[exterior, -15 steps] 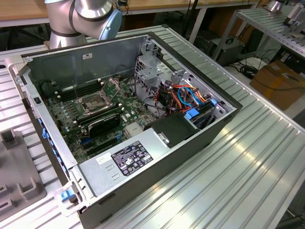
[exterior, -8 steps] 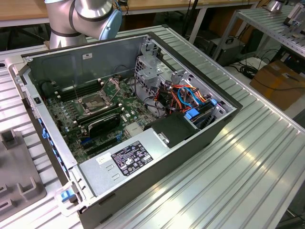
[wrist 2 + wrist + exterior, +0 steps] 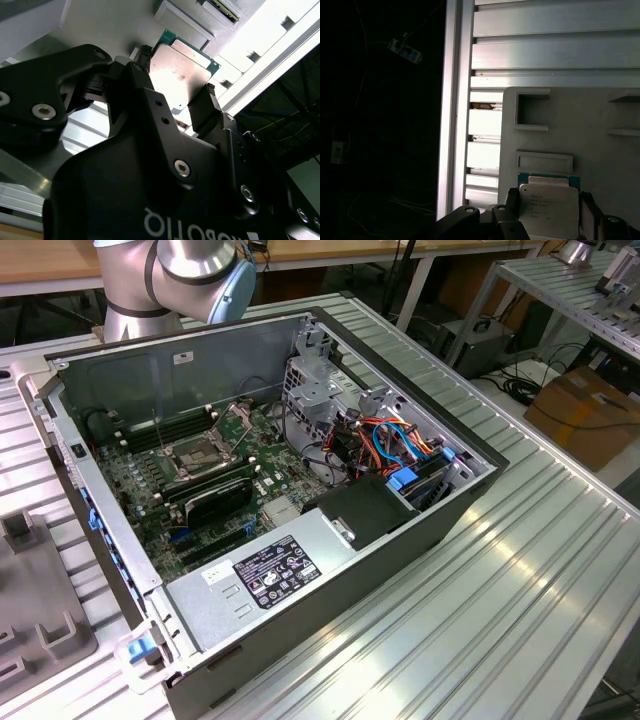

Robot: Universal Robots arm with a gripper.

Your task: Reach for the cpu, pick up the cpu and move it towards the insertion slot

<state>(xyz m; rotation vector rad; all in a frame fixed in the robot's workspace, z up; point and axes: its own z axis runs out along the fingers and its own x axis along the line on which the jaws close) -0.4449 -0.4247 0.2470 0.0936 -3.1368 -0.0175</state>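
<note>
1. Cpu (image 3: 181,67) is held by the black gripper (image 3: 177,74), whose two fingers (image 3: 209,97) are drawn in narrow against opposite edges of the chip. Its pale metal face and green rim show in both wrist views.
2. Behind the cpu lies a grey tray (image 3: 545,115) with shallow rectangular pockets. From here I cannot tell whether the chip touches the tray or is raised off it.
3. The tray rests on a ribbed aluminium table (image 3: 555,50), close to the table's edge rail.
4. In the exterior view, the insertion slot (image 3: 197,455) sits on the green board inside the open computer case (image 3: 400,530), its silver frame around a dark centre.
5. The arm (image 3: 170,275) stands beyond the case's far wall, toward the exterior view's left.
</note>
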